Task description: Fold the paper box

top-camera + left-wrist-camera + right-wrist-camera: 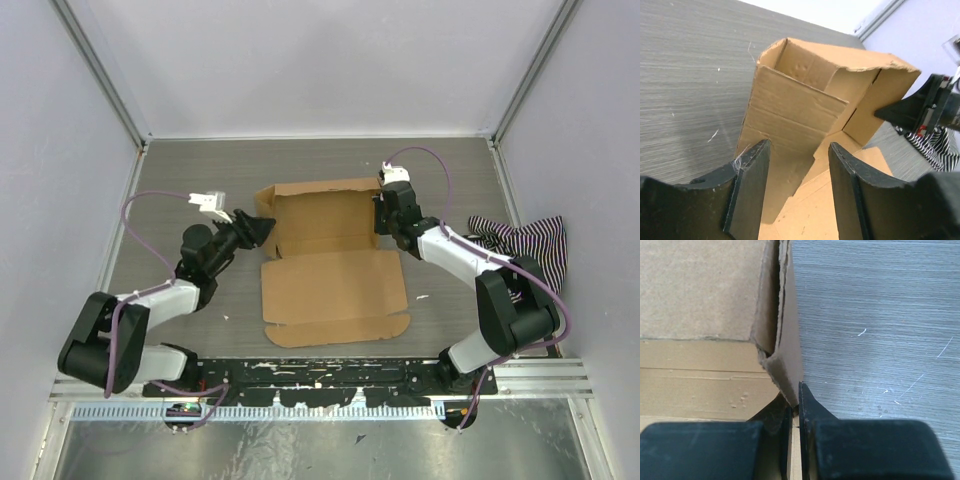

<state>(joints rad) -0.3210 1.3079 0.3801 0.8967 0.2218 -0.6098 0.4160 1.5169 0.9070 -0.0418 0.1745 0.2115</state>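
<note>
Surface: grey wood-grain counter point(200, 180), white panel walls point(320, 60) around. Brown die-cut cardboard paper box point(330, 265) mid-counter (lid flat, walls up). Right fingers point(812, 410) pinch its right wall; left fingers point(752, 185) parted, empty, beside its left wall.

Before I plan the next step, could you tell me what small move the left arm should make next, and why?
Probably ease the left gripper forward and close it on the left wall of the paper box: its jaws stand open facing that upright wall, while the right gripper pinches the right wall.
</note>
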